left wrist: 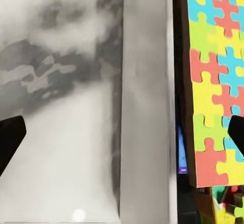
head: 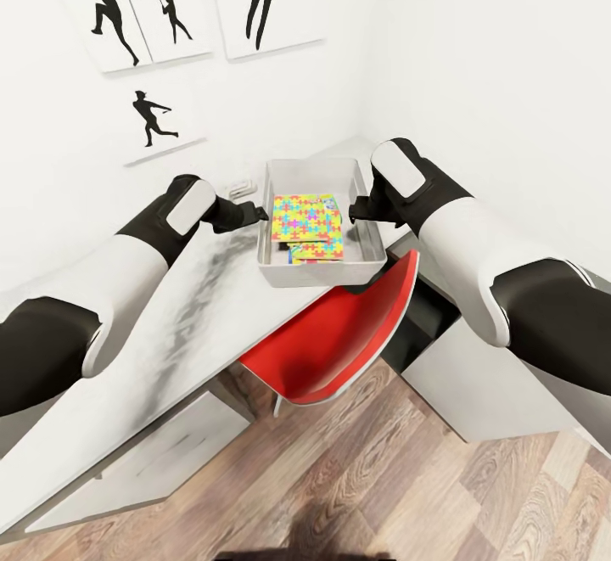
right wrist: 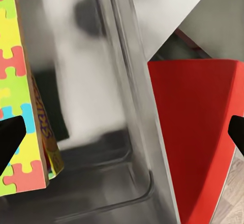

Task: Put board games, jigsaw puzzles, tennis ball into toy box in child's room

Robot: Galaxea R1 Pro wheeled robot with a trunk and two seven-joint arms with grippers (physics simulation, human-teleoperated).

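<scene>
The light grey toy box (head: 316,273) stands on the pale table (head: 170,332). Inside it a jigsaw puzzle (head: 307,217) lies on top, overlapping a second jigsaw puzzle (head: 317,252). My left gripper (head: 255,214) is open at the box's left wall. In the left wrist view that wall (left wrist: 145,107) runs between the fingers, with the puzzle (left wrist: 216,82) beyond. My right gripper (head: 355,211) is open at the right wall (right wrist: 132,82). Under the puzzle (right wrist: 15,82), the yellow Skip-Bo board game (right wrist: 48,137) leans inside the box.
A red chair (head: 339,332) is tucked under the table just in front of the box. A small white object (head: 240,185) lies on the table behind my left gripper. White walls with silhouette pictures (head: 153,118) close the corner. A white drawer cabinet (head: 144,459) stands below.
</scene>
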